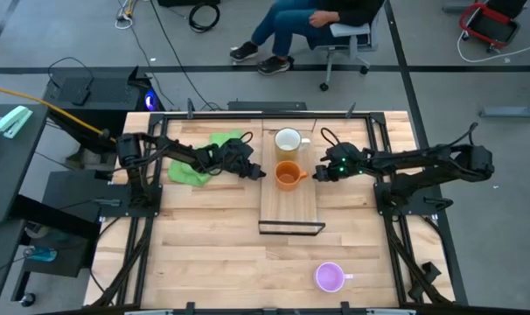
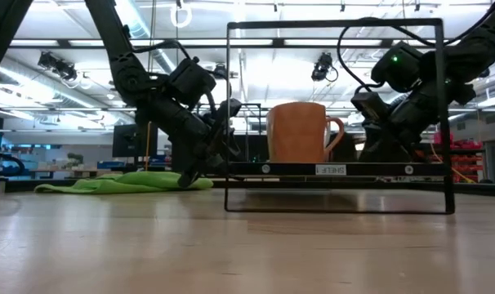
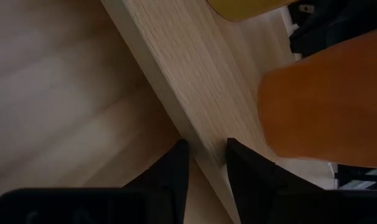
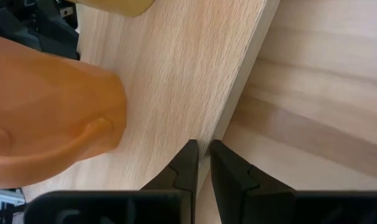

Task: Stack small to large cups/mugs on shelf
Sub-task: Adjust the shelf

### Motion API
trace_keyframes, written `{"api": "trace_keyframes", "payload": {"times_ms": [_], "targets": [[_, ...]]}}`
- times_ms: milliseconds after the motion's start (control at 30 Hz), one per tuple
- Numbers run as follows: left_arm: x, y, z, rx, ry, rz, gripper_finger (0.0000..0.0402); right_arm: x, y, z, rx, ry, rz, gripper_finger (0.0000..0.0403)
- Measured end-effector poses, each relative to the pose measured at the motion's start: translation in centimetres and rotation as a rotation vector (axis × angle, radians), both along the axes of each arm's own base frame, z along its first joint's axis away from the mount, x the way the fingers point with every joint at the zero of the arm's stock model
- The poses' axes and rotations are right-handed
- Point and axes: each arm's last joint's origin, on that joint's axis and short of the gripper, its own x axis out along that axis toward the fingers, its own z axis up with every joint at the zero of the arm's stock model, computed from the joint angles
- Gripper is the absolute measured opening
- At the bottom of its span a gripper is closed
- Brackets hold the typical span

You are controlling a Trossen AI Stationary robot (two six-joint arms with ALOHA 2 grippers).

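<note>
Two grippers, both clamped on the shelf edges. Left gripper [image 3: 206,163]: fingers pinch the shelf's [image 3: 195,74] left long edge, board lip sitting between the tips in the left wrist view. In the high view it shows just left of centre [image 1: 254,170], at the board's side. Right gripper [image 4: 203,163]: fingers nearly together, closed over the shelf's right long edge [image 4: 176,74]; high view puts it right of centre [image 1: 321,172], against the opposite side of the board.

Orange mug [image 1: 288,176] stands upright on the shelf [image 1: 289,208], middle of the high frame, between the two grippers, handle toward the right gripper. Yellow mug [image 1: 289,140] just above it in the frame, also on the board, near its upper end. Black frame [image 1: 291,228] marks the board's lower end. Purple mug [image 1: 329,277] off the shelf, on the table [image 1: 212,254] at lower right of the high frame, well apart from the rest.

Green cloth [image 1: 204,157] lies left of the shelf, under the left arm. Person seated in a chair at top of the high frame, beyond the table.
</note>
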Motion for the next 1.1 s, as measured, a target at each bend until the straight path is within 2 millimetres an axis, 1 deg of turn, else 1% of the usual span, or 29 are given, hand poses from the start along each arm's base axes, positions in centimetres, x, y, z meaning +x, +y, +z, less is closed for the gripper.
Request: {"api": "trace_keyframes", "payload": {"times_ms": [333, 600, 900, 1100], "targets": [[0.3, -1.4, -0.1, -0.02, 0.006, -0.031, 0.0108, 0.0, 1.3, 0.0, 0.009, 0.033, 0.04, 0.0044], [0.4, -2.2, -0.1, -0.003, 0.029, -0.025, 0.0109, 0.2, 1.9, 0.0, -0.01, 0.043, 0.047, 0.0044], [-0.4, -2.6, 0.7, 0.044, 0.023, -0.017, 0.0132, 0.3, 2.1, 0.1, -0.008, 0.03, 0.066, 0.0048], [-0.5, -2.6, 0.9, 0.078, 0.028, -0.026, 0.0144, 0.4, 2.0, 0.1, -0.018, 0.029, 0.057, 0.0054]]}}
